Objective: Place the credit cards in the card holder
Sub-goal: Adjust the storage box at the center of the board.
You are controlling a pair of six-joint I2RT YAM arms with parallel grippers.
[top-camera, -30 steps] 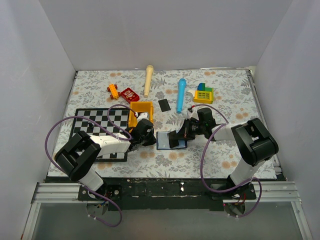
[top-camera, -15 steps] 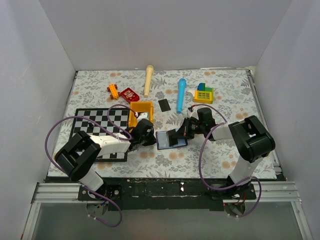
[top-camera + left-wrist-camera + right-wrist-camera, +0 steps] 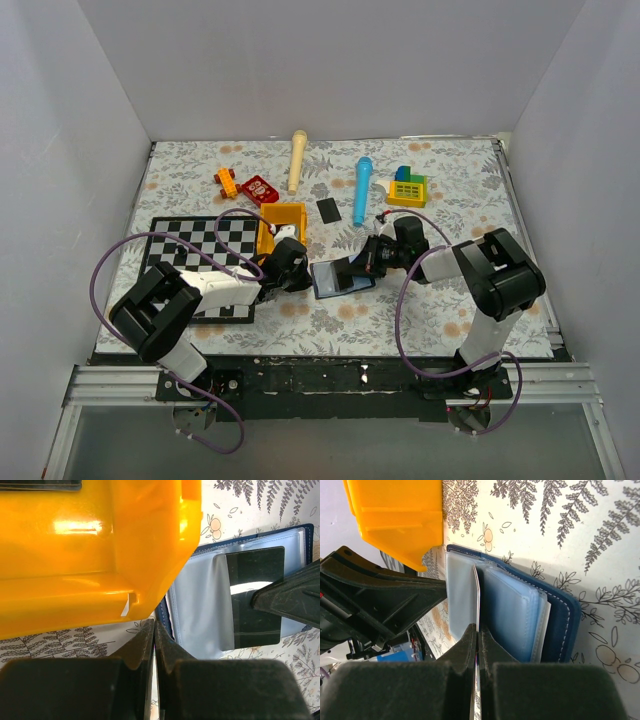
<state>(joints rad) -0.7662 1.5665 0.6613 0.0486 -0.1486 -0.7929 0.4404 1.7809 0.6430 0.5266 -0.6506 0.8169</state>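
You've got the card holder (image 3: 332, 286) lying open on the worktop (image 3: 430, 312), just right of the bin (image 3: 283, 222) that overlaps the board's (image 3: 190, 240) right edge. One card (image 3: 327, 210) lies behind it, and a second card (image 3: 252, 565) is against its pockets.
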